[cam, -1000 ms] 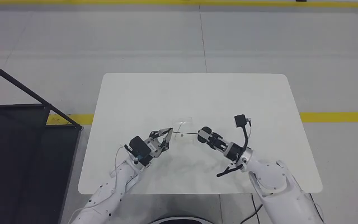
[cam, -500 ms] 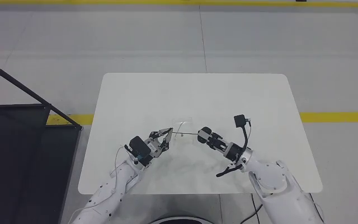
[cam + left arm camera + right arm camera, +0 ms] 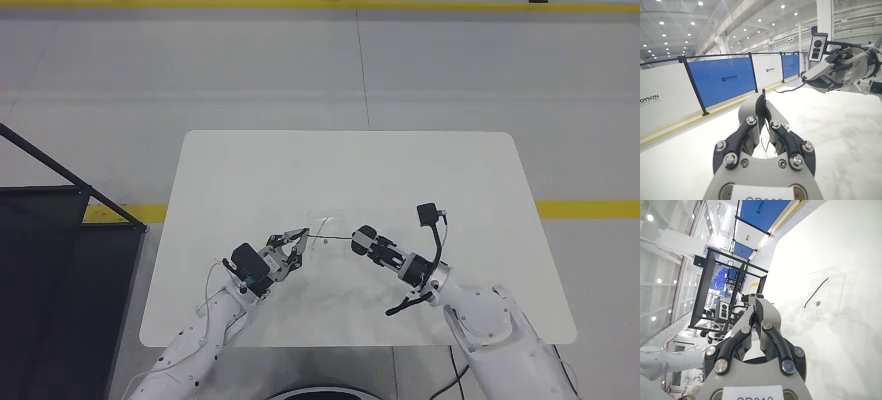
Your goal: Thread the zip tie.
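A thin black zip tie (image 3: pixel 338 238) runs between my two grippers over the table's middle. My right gripper (image 3: pixel 357 238) is shut on one end of it. In the left wrist view the strap (image 3: pixel 789 91) curves out of that gripper (image 3: pixel 804 78), and its free tip hangs just short of my left gripper. My left gripper (image 3: pixel 763 98) is shut on a thin black piece that pokes up between its pads. Seen from above, it (image 3: pixel 302 237) sits a short gap from the right one. The right wrist view has the right gripper (image 3: pixel 755 301) shut.
A small clear box (image 3: pixel 327 218) stands on the white table (image 3: pixel 450 170) beneath the gap between the grippers. Inside that box (image 3: pixel 841 289) lie another black zip tie (image 3: pixel 815 292) and a small brown scrap (image 3: pixel 818 303). A black frame stands off the table's left side.
The right gripper has edged slightly toward the left gripper with the zip tie. The left arm has stayed put.
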